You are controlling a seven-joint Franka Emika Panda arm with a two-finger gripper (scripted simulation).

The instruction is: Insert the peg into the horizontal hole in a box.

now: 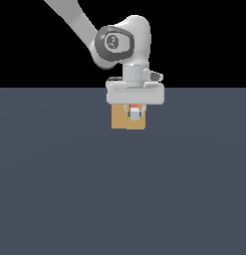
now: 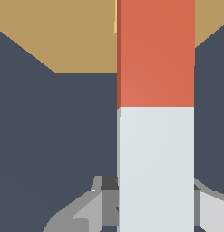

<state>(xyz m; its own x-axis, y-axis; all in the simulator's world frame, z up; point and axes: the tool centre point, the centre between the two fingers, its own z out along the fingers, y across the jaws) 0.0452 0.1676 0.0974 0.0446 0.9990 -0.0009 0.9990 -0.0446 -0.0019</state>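
Wrist view: the gripper (image 2: pixel 155 213) has its jaws clamped on the white rear half of a straight, flat-faced bar, the peg (image 2: pixel 156 54); its orange-red front half reaches toward the tan-brown cube, the box (image 2: pixel 63 31). Looks rigid, light, smooth-sided; a rear hold suits insertion. Hole hidden behind peg; fingertips in view.

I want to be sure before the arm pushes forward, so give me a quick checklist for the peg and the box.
1. Peg held in the gripper: ok, fingers sit on both sides of its white half.
2. Orange end points toward the box: ok.
3. Peg tip reaches the box face: ok, it overlaps the tan face in the wrist view.
4. Hole visible and lined up: cannot tell, the peg and gripper hide it.
5. Box resting flat on the table: ok.
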